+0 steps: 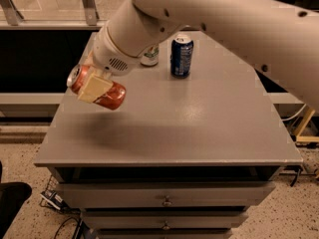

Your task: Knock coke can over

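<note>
The coke can (pixel 110 94), red with a silver top, is held tilted almost on its side above the left part of the grey table (pixel 199 128), its top pointing left. My gripper (pixel 94 86) is shut on the coke can; a cream finger pad (pixel 93 87) lies across its front. The can hangs clear of the tabletop, with its shadow below it. The big cream arm comes in from the upper right.
A dark blue can (pixel 181 57) stands upright at the back middle of the table. A white-and-green can (pixel 150 56) stands left of it, partly hidden by my wrist. The table has drawers (pixel 164 195) in front. Its left edge is just under the held can.
</note>
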`<state>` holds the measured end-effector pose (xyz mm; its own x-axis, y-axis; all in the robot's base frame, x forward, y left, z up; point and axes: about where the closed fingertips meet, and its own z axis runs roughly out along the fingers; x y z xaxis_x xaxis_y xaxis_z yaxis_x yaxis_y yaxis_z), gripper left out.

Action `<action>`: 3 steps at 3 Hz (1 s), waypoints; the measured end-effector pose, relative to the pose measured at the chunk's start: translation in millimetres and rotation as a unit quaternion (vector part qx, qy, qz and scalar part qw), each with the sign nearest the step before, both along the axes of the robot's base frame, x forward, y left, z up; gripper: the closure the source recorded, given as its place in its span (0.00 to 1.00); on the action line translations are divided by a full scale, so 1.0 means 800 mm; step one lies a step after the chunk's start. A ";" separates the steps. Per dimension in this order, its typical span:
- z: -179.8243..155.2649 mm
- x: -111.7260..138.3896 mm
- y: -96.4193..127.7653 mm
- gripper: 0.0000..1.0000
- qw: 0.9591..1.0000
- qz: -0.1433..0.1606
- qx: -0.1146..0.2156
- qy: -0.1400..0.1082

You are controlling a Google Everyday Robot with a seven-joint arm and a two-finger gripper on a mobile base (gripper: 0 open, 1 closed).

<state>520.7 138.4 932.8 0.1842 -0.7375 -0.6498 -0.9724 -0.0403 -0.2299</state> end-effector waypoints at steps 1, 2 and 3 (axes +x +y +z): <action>-0.032 -0.005 -0.005 1.00 0.995 0.011 -0.097 -0.022; -0.069 -0.007 -0.011 1.00 0.983 0.024 -0.178 -0.031; -0.108 -0.008 -0.014 1.00 0.970 0.041 -0.238 -0.022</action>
<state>514.6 126.9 846.2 0.2745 -0.9341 -0.2284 -0.9510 -0.2285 -0.2083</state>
